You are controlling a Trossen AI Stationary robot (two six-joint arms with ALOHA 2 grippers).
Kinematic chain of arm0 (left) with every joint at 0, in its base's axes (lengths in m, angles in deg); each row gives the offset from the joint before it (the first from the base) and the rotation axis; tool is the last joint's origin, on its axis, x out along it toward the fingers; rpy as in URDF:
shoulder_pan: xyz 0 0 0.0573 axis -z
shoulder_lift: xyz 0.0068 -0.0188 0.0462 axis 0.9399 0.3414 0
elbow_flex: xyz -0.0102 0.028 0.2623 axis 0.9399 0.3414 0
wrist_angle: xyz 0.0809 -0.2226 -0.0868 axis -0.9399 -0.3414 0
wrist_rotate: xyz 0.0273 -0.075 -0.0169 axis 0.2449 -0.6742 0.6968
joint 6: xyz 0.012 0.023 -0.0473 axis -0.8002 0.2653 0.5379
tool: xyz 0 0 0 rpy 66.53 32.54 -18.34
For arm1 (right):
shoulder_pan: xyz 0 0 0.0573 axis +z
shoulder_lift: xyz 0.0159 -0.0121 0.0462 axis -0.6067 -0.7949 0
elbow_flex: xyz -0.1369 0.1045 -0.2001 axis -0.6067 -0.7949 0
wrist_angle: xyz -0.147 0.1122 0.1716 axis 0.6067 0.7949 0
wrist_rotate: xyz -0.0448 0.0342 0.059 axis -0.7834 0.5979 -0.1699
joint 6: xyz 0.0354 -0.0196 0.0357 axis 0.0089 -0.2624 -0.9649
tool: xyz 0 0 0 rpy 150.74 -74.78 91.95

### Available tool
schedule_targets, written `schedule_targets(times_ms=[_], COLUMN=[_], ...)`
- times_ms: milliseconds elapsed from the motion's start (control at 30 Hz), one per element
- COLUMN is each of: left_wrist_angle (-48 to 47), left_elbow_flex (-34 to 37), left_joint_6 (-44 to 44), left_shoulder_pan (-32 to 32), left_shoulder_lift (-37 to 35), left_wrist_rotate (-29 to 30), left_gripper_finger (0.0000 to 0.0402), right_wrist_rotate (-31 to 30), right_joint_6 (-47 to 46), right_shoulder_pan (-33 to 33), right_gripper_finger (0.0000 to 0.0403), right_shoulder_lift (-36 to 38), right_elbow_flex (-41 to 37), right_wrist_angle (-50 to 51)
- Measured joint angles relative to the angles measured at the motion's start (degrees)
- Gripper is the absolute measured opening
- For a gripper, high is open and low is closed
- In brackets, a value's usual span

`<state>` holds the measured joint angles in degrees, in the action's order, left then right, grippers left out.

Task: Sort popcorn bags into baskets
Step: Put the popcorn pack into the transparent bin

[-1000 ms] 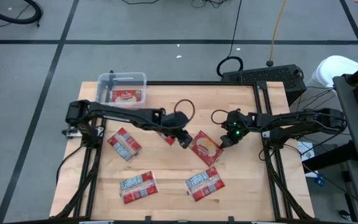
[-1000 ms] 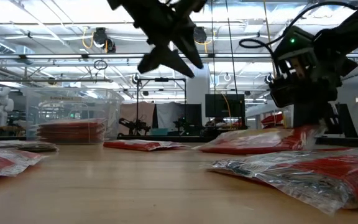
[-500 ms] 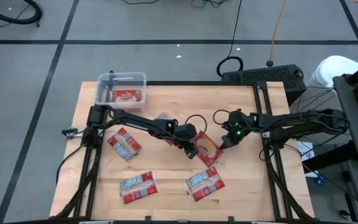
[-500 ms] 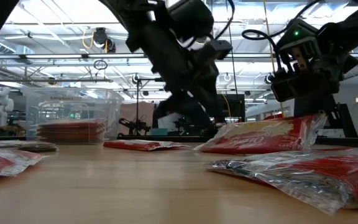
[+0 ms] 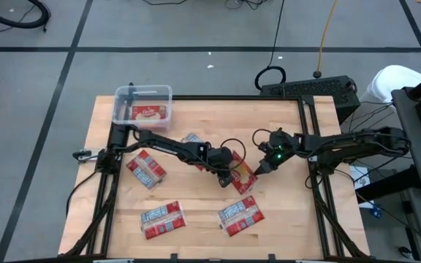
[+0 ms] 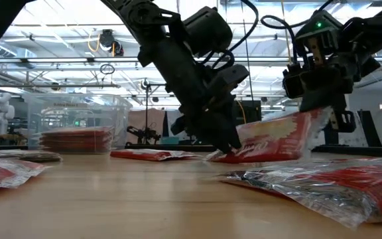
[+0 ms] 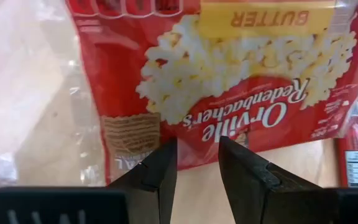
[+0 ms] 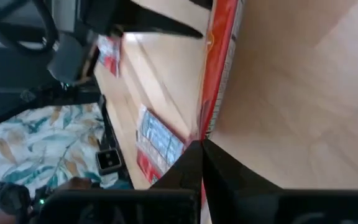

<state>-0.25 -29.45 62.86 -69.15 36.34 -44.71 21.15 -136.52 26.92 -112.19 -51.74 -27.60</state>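
Observation:
One red popcorn bag (image 5: 245,177) lies mid-table between both grippers and is tilted in the low view (image 6: 277,137), its right end raised. My right gripper (image 5: 261,167) is shut on that raised end. My left gripper (image 5: 232,174) is open at the bag's low left edge, and the left wrist view shows the picture face (image 7: 229,74) just past its fingers. Several more bags lie flat: (image 5: 146,169), (image 5: 162,219), (image 5: 240,214), (image 5: 194,141). The clear basket (image 5: 126,93) stands at the far-left corner with a stack of bags inside. My right gripper pinches the bag's right edge (image 8: 211,118) between its two shut fingers, coming from the table's right. That end is lifted, the bag slopes down to the left, and its low end (image 6: 225,157) rests on the table. My left gripper (image 7: 197,163) has its fingers at the bag's low edge (image 7: 197,148); whether they touch it I cannot tell.
The left arm (image 5: 167,144) stretches across the far-left part of the table, over one bag. A keyboard (image 5: 309,89) sits beyond the far-right edge. Bare wood (image 5: 196,190) shows between the near bags and the held one.
My left gripper has moved right and down, toward the bag's left edge. My right gripper has risen slightly, lifting the bag's right end. The bag has tipped from nearly flat to sloping, with its left end still on the table.

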Motion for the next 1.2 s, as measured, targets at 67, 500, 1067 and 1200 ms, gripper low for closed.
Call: schedule_targets(times_ms=[67,500,1067,1200], left_wrist_angle=[-0.02,0.52,-6.42,-5.58], left_elbow_flex=[0.00,-0.02,-0.22,-0.34], left_joint_6=[-0.31,-1.85,6.20,1.23], left_shoulder_pan=[0.00,-0.61,0.39,1.81], left_shoulder_lift=[0.00,0.59,-4.64,-2.89], left_wrist_rotate=[0.40,0.81,-3.96,-3.47], left_gripper_finger=[0.0122,0.0122,0.0122,0.0122], right_wrist_rotate=[-1.47,-2.87,-9.29,-8.57], right_joint_6=[-0.44,-1.92,-5.33,-2.73], right_shoulder_pan=[0.00,0.07,-2.32,-2.93], right_gripper_finger=[0.0008,0.0190,0.0208,0.0208], right_shoulder_lift=[0.00,-8.60,-12.65,-16.86], right_elbow_flex=[0.00,0.11,2.29,2.48], right_wrist_angle=[-1.10,-5.91,-6.58,-6.66])
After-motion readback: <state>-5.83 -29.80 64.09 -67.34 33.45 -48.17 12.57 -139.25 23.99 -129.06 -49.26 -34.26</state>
